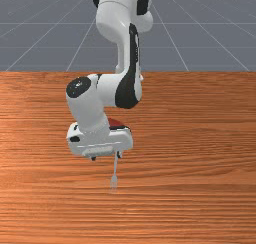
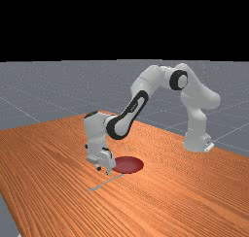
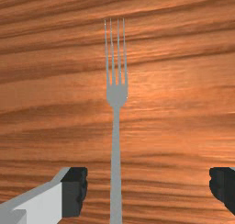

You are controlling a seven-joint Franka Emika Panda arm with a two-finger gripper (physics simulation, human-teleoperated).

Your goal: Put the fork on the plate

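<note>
My gripper (image 1: 106,157) is low over the table in the front view, fingers apart. In the wrist view the gripper (image 3: 149,188) stands open, and the handle of the grey fork (image 3: 116,159) runs through the gap, closer to one finger and touched by neither. The fork (image 1: 114,179) lies on the wood, tines pointing away from the arm's base; the hand hides its handle end in the front view. A dark red plate (image 2: 131,164) rests on the table beyond the gripper, toward the base, partly covered by the hand in the front view.
The wooden table (image 2: 185,197) spreads around the fork and plate. The arm's links pass above the plate's side of the table, and the base stands at the far view's right.
</note>
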